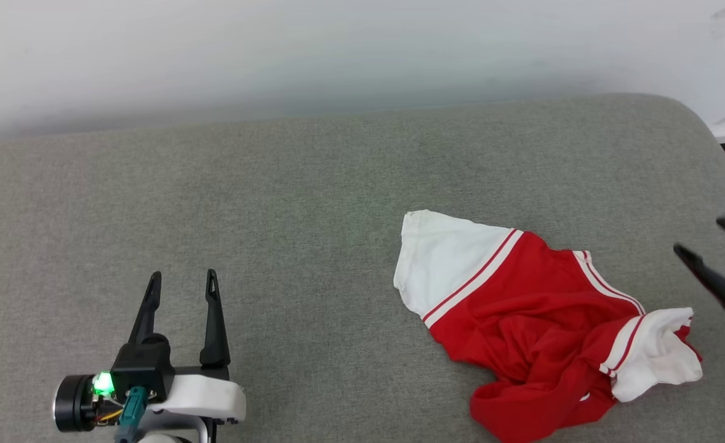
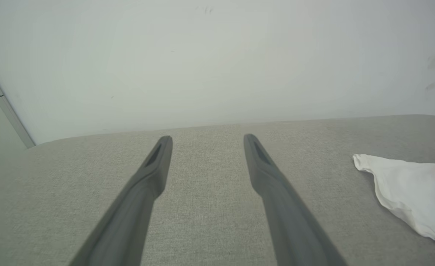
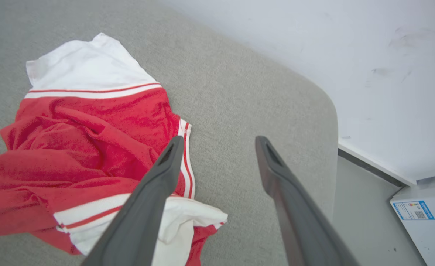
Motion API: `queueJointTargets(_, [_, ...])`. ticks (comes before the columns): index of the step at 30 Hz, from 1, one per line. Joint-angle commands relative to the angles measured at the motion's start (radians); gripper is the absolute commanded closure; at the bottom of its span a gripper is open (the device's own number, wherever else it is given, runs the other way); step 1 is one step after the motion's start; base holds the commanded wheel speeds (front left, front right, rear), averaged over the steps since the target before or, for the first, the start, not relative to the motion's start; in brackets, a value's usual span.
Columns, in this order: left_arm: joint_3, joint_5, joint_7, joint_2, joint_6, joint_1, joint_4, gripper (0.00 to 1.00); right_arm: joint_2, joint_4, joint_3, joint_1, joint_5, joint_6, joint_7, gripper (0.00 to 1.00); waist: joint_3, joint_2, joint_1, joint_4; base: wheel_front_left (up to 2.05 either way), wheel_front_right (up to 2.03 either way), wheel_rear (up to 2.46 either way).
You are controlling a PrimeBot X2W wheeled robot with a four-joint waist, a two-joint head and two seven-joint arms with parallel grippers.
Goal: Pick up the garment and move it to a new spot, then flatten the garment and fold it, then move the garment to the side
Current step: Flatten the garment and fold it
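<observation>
The left gripper (image 1: 183,274) stood open and empty, well to the left of the garment (image 1: 522,307), probably kept in reserve. The garment lay crumpled on the grey cushion (image 1: 276,203), with one white sleeve spread toward its left and the other bunched at its right end. Just right of the garment hovered the right gripper (image 1: 700,236), fingers apart and grasping nothing. I judge that flattening had not begun. Nothing blocked the way. Further right of the garment, past the cushion edge, stood a white box (image 3: 420,218).
</observation>
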Motion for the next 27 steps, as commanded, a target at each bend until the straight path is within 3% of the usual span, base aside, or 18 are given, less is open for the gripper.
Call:
queueJointTargets(1, [0.002, 0.012, -0.003, 0.012, -0.009, -0.017, 0.001, 0.0, 0.037, -0.031, -0.075, 0.034, -0.036, -0.001, -0.03, 0.0, -0.013, 0.0, 0.0, -0.012, 0.0, 0.0, 0.0])
queueJointTargets(5, [-0.001, 0.026, -0.003, 0.035, -0.029, -0.053, 0.016, 0.0, 0.187, -0.077, -0.3, 0.11, -0.188, -0.001, -0.136, 0.0, -0.025, 0.0, 0.0, -0.025, 0.0, 0.0, 0.0])
queueJointTargets(9, [-0.006, 0.032, -0.003, 0.062, -0.057, -0.114, 0.043, 0.0, 0.417, -0.121, -0.5, 0.206, -0.412, -0.001, -0.262, 0.0, -0.028, 0.0, 0.0, -0.036, 0.0, 0.0, 0.0])
queueJointTargets(12, [-0.019, 0.042, -0.003, 0.087, -0.082, -0.164, 0.065, 0.0, 0.586, -0.159, -0.593, 0.273, -0.491, -0.001, -0.327, 0.0, -0.028, 0.0, 0.0, -0.044, 0.0, 0.0, 0.0])
queueJointTargets(15, [-0.046, 0.059, -0.002, 0.112, -0.11, -0.227, 0.1, 0.0, 0.709, -0.188, -0.645, 0.334, -0.544, -0.001, -0.365, 0.0, -0.024, 0.0, 0.0, -0.047, 0.0, 0.0, 0.0])
queueJointTargets(20, [-0.11, 0.084, 0.007, 0.139, -0.163, -0.376, 0.203, 0.0, 0.812, -0.193, -0.664, 0.402, -0.59, -0.001, -0.388, 0.0, -0.013, 0.0, 0.0, -0.053, 0.0, 0.0, 0.0])
queueJointTargets(27, [-0.245, 0.06, 0.137, 0.166, -0.208, -0.595, 0.307, 0.0, 0.859, -0.204, -0.643, 0.428, -0.603, -0.001, -0.393, 0.0, 0.015, 0.0, 0.0, -0.078, 0.0, 0.0, 0.0])
